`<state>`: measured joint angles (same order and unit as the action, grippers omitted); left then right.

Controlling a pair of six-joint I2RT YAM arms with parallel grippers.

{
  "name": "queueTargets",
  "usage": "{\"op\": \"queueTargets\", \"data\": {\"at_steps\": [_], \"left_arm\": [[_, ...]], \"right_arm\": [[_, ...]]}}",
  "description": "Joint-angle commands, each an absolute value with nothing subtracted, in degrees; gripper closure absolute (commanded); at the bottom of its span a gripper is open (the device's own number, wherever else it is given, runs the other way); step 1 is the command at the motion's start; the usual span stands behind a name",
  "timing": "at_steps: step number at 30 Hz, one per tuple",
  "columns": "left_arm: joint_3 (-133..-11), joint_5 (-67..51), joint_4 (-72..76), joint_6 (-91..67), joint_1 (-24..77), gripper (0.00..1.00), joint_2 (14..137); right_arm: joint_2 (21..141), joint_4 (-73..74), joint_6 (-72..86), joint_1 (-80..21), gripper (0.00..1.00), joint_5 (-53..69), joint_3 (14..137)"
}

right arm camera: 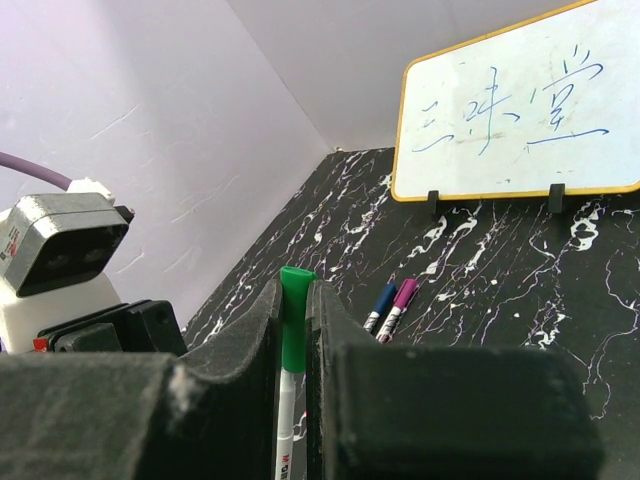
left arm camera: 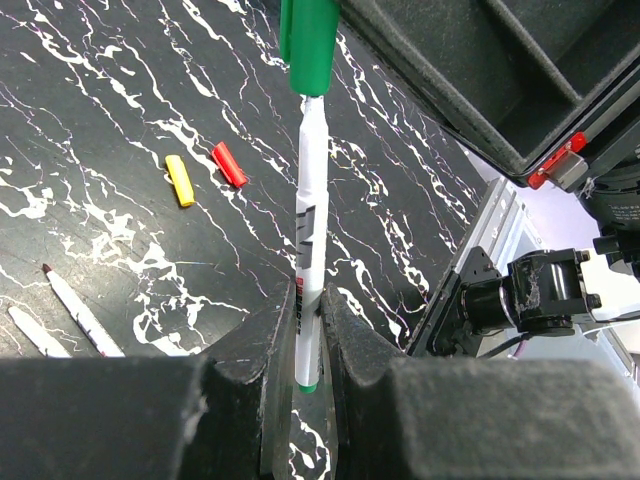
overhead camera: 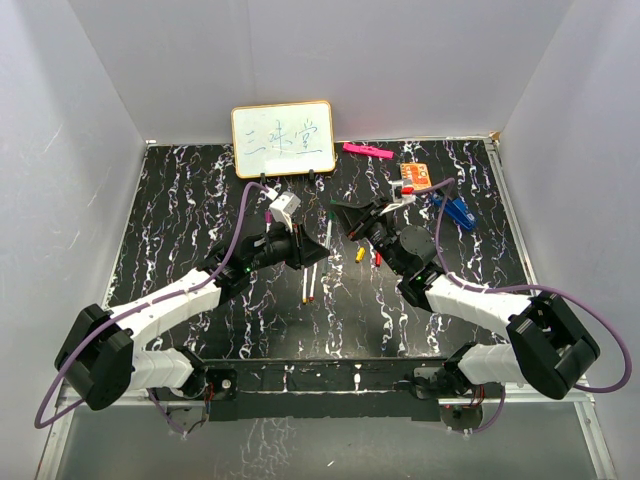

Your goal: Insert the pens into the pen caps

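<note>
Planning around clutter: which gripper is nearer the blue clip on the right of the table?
Right. The right gripper is left of the blue clip, its forearm close beside it; the left gripper lies farther left, beyond the right one.

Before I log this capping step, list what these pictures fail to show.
- The green cap: its top end is cut off by the left wrist view's upper edge.
- The held pen: its tip is inside the cap in both wrist views, so its depth is unknowable. Overhead it is too small between the left claw and right claw.
- The loose pens, left wrist view: their rear ends are hidden behind the left claw's body.
</note>
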<state>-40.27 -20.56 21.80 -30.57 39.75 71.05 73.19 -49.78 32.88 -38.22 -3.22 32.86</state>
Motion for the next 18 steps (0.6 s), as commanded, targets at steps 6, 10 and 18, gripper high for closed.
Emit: {"op": "queueTargets", "data": {"at_steps": [6, 10, 18], "left_arm": [[-40.5, -20.5, 23.2, -30.3, 39.5, 1.0, 70.3], [-40.4, -20.4, 22.9, -30.2, 39.4, 1.0, 70.2], [-40.1, -19.8, 22.7, -30.1, 39.5, 1.0, 69.7]], "right_arm": [[73.2, -53.9, 33.5, -38.6, 1.0, -3.4, 32.7], [73.3, -53.9, 33.5, -38.6, 1.0, -3.4, 33.0], [73.5, -53.7, 34.0, -38.7, 1.0, -2.6, 32.8]]}}
